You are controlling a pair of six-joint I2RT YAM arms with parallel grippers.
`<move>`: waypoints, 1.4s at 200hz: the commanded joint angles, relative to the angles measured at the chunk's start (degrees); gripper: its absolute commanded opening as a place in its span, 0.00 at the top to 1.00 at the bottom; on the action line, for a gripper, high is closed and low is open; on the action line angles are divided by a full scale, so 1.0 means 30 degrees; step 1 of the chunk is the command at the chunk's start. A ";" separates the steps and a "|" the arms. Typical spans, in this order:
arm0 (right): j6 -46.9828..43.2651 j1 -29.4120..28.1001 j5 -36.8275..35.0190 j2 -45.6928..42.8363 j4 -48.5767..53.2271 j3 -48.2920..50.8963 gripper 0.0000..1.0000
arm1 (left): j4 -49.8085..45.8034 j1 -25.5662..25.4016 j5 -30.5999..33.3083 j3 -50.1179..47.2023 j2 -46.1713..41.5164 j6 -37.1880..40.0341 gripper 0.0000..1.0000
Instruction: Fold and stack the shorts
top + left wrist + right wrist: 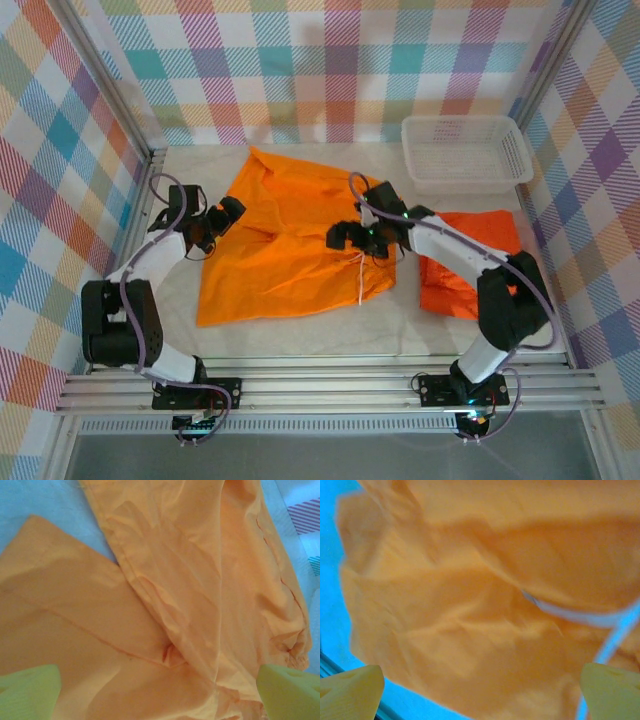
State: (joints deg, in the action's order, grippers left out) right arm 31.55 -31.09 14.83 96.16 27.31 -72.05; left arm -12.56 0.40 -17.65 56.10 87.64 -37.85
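The left fingers [27,692] and right fingers [350,690] are hovering wide apart over the flattened yellow-orange shorts [280,250], seemingly readying a fold.

Matt creased yellow-orange cloth shorts [290,235], bright orange cloth shorts [448,292], white plastic mesh basket [465,150], dull metal frame rails [330,385]
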 commanded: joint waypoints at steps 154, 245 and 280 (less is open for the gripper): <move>-0.0195 0.4572 -0.0692 1.5143 0.5440 -1.6782 0.01 | 0.2808 -0.0152 0.1897 -0.4385 0.2012 -0.0281 0.00; 0.0043 0.3615 0.0566 0.5840 0.0463 -0.9143 0.01 | -0.7567 -0.0134 0.5853 -0.2500 -0.6704 -0.3479 0.00; 0.0463 0.3597 -0.0764 0.0722 -0.1076 -0.3365 0.00 | -1.0038 -0.0481 0.6274 -0.5060 -0.9263 -0.6501 0.00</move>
State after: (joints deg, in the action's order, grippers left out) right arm 31.73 -20.05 15.20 107.09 29.32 -91.24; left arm -30.15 -0.25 -2.52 46.46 63.05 -48.82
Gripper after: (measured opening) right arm 0.998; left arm 0.998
